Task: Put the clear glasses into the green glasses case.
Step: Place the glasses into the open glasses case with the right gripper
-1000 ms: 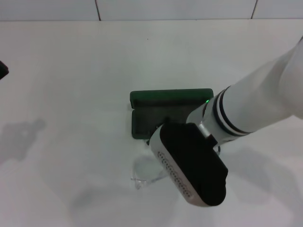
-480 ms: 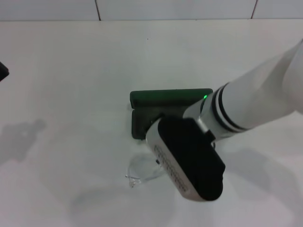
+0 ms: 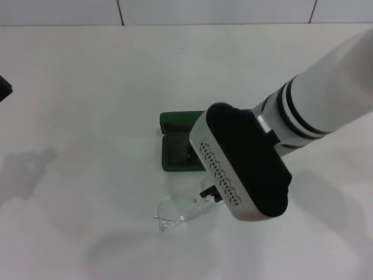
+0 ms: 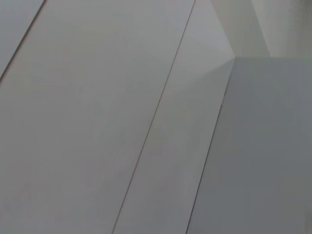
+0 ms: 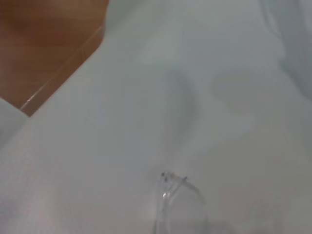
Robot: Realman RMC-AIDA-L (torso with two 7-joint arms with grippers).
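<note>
- Across the whole head view lies a white table [image 3: 87, 87], with a tiled wall along the top edge.
- From the right edge toward centre frame reaches the right arm, its black-and-white wrist housing covering much of the case; the right gripper [image 3: 208, 193] sits below that housing, just right of the glasses' near end. Its fingers are partly open and the glasses still lie on the table, so it does not have hold of them.
- At centre, partly hidden behind the arm, the green glasses case [image 3: 175, 153] lies open, lid propped at the back and dark tray facing up.
- Just below the case, lower centre, the clear glasses [image 3: 178, 211] are outside it, one lens tip towards the lower left; the right wrist view shows a lens edge [image 5: 170, 195] over the white surface.
- Only a dark sliver at the far left edge shows of the left gripper [image 3: 3, 87], parked well away.
- Step in hand, as I judge it: reaching for the glasses. Next calls for lowering the right gripper and closing it on them.
- No lettering or brand is readable anywhere.
</note>
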